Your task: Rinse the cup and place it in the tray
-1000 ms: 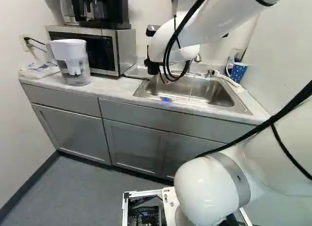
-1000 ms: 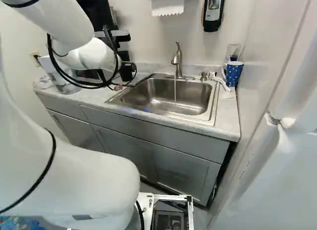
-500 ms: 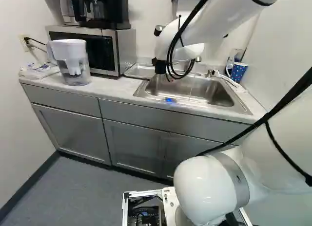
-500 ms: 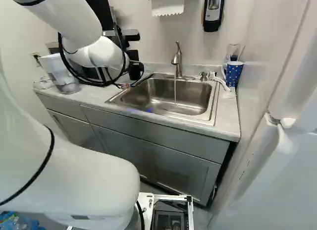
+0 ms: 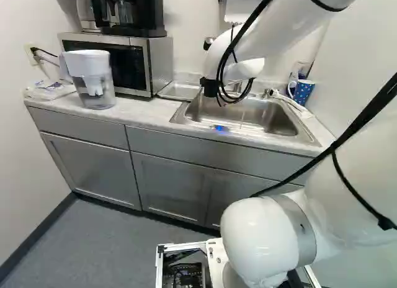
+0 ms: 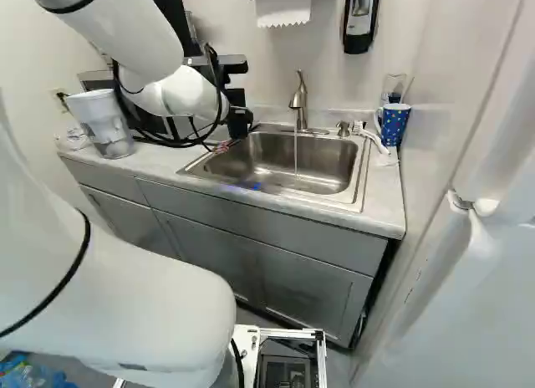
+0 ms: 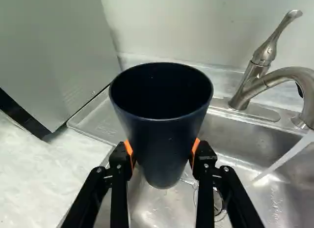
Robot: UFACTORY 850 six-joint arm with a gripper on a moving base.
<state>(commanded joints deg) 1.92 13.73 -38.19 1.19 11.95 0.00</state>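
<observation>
At the end of my arm, the black gripper (image 6: 240, 120) shows partly at the left of the sink (image 6: 361, 183) in the right base view; its fingertips are hidden there. In the wrist view the gripper (image 7: 162, 152) is shut on a dark blue cup (image 7: 159, 139), an orange pad against each side. The cup's open rim faces the camera, and its lower part is over the sink's back-left corner area. Water (image 7: 287, 156) runs from the faucet (image 7: 279, 78), beside the cup and apart from it. A shallow metal tray (image 7: 95, 122) lies behind the cup, next to the microwave.
The microwave (image 5: 139, 61) and a water pitcher (image 5: 92, 80) stand on the counter (image 5: 139, 114). A blue dotted mug (image 6: 393, 125) and a white brush (image 6: 370, 137) are right of the sink. A soap dispenser (image 6: 361, 18) and paper towel (image 6: 282, 7) hang on the wall.
My arm's wrist and gripper have moved rightward in both base views, away from the microwave and toward the faucet. The base has not moved, and the water was running before too.
</observation>
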